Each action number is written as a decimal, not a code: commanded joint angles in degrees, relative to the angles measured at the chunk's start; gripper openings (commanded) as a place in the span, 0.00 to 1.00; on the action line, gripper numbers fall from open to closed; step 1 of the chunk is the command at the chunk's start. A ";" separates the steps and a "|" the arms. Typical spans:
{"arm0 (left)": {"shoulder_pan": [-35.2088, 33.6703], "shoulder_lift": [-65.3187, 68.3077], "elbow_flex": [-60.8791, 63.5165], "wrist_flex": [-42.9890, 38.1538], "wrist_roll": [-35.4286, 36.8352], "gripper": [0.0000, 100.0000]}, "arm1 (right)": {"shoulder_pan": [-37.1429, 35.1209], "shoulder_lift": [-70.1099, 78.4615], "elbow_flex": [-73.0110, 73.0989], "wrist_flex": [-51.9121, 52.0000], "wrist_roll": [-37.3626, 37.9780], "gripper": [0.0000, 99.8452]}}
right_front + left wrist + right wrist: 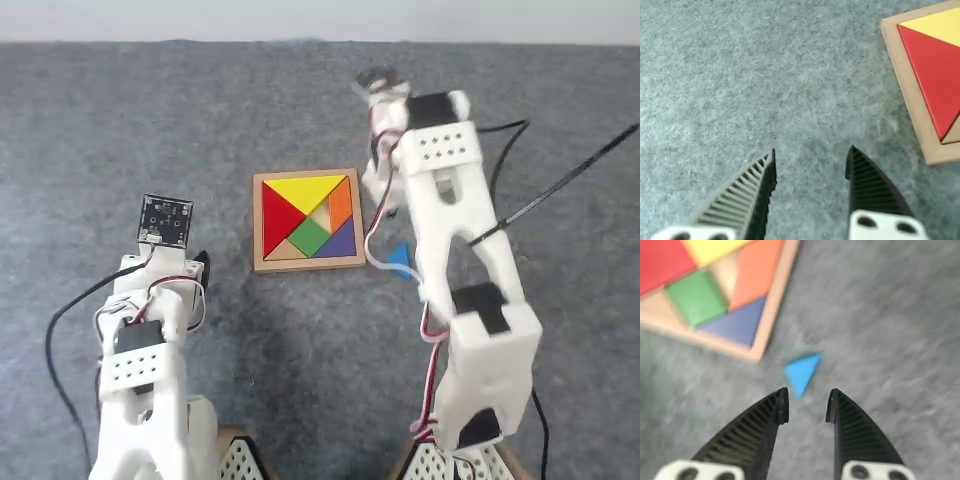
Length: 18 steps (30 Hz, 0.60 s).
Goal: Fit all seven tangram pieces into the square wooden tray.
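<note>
The square wooden tray (258,222) lies in the middle of the table, and we count five coloured pieces in it. A yellow triangle (305,190) sits along the far edge and a red triangle (278,220) along the left edge. An orange piece (341,205) is against the right edge, a green square (310,237) is near the centre, and a violet-blue triangle (340,243) fills the near right corner. Bare wood shows in a small gap between the green square and the orange piece, and again in the near left corner.

A small light blue triangle (399,257) lies flat on the grey felt (150,120), just right of the tray's near right corner and apart from it.

The right gripper (807,405) is well above the table, near this triangle, which lies between the tips and the tray. Its jaws stand a narrow way apart and hold nothing. Neither tip touches the piece.

The left gripper (812,160) is over bare felt to the left of the tray, near its left edge. Its jaws are spread wide and hold nothing. In its wrist view we see the tray's corner with the red and yellow triangles.
</note>
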 commanded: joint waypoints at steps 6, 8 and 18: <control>0.18 -1.85 -0.66 -1.05 -0.62 0.21 | -4.26 -6.46 24.70 -10.42 -11.25 0.13; 0.18 -1.85 -0.66 -1.05 -0.62 0.21 | -4.09 -2.33 24.88 -12.97 -12.66 0.13; 0.18 -1.85 -0.66 -1.05 -0.62 0.21 | -2.68 12.00 14.51 -13.05 -15.38 0.16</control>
